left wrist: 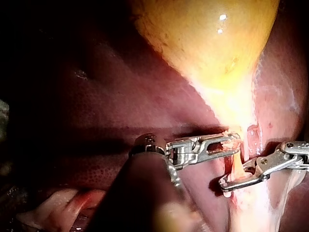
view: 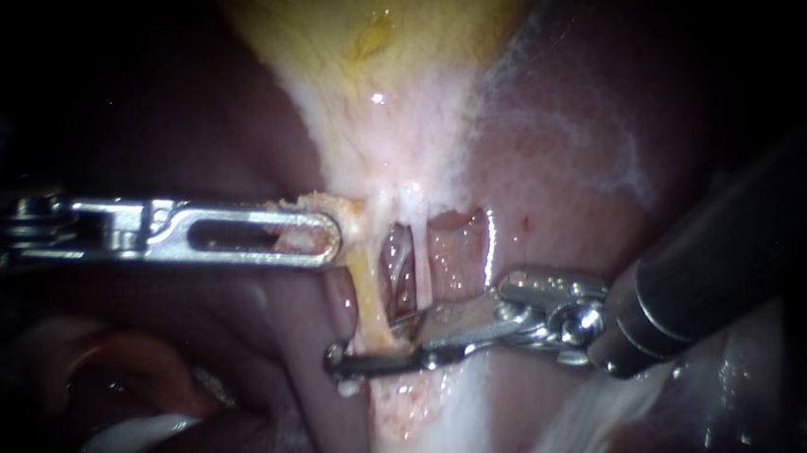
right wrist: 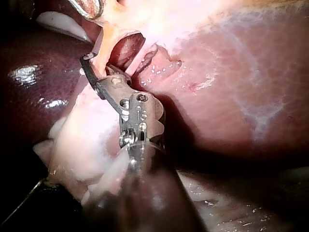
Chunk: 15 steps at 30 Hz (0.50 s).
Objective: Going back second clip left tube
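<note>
As the endoscope looks in, my left instrument (view: 333,233) is clenched on a strip of pale tissue (view: 312,203) at the head of the left tube (view: 366,286), just under the yellow gallbladder (view: 380,29). The tube drops from those jaws straight to my right instrument (view: 356,355). Its jaws are released, with a gap between them, and the tube runs through that gap. The thinner right tube (view: 418,254) hangs beside it, nearer my right instrument's wrist, with liver (view: 571,177) beyond.

From the left wrist, my own jaws pinch the pale strip at their tips, and the right instrument sits just ahead, its jaws standing either side of the tube.

From the right wrist, the tube crosses between my parted jaws close to their tips, and the liver lies beside the shaft.
</note>
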Each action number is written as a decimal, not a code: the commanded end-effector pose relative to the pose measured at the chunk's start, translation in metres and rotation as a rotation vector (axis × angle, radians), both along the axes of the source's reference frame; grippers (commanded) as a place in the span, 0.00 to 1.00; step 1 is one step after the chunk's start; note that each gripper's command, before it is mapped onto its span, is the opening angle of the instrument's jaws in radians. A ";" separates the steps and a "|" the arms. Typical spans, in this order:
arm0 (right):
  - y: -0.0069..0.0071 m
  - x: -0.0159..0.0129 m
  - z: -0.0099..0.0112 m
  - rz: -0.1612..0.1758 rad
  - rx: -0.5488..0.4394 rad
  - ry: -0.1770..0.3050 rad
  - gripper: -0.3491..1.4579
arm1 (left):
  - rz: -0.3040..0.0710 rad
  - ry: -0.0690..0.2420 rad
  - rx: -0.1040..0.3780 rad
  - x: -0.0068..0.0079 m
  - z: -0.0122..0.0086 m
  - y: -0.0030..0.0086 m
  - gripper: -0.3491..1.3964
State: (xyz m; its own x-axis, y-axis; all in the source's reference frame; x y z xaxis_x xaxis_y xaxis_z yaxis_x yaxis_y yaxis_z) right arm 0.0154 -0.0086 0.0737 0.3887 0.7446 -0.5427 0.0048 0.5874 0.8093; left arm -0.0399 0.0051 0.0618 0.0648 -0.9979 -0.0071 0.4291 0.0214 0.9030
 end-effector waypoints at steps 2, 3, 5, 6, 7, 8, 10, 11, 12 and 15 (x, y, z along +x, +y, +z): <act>0.0000 0.0000 0.0001 0.001 0.000 0.000 0.00 | 0.000 0.000 0.000 0.0000 0.0000 0.0000 0.00; 0.0000 0.0000 0.0001 0.001 0.000 0.000 0.00 | 0.000 0.000 0.000 0.0000 0.0000 0.0000 0.00; 0.0000 0.0001 0.0001 0.004 -0.005 0.009 0.00 | 0.000 0.000 0.000 0.0000 0.0000 0.0000 0.00; -0.0001 0.0001 0.0001 -0.005 -0.052 0.037 0.00 | 0.000 0.000 0.000 0.0000 0.0000 0.0000 0.00; -0.0002 0.0001 0.0001 -0.007 -0.102 0.059 0.07 | 0.000 0.000 0.000 0.0000 0.0000 0.0000 0.00; -0.0002 0.0002 0.0001 -0.005 -0.138 0.070 0.15 | 0.000 0.000 0.000 0.0000 0.0000 0.0000 0.00; -0.0002 0.0002 0.0002 -0.014 -0.237 0.091 0.31 | 0.000 0.000 0.000 0.0000 0.0000 0.0000 0.00; -0.0001 0.0003 0.0002 -0.013 -0.286 0.095 0.38 | 0.000 0.000 0.000 0.0000 0.0000 0.0000 0.00; -0.0001 0.0004 0.0002 -0.010 -0.312 0.094 0.41 | 0.000 0.000 0.000 0.0000 0.0000 0.0000 0.00; 0.0000 0.0004 0.0001 -0.008 -0.360 0.094 0.44 | 0.000 0.000 0.000 0.0001 0.0000 0.0000 0.00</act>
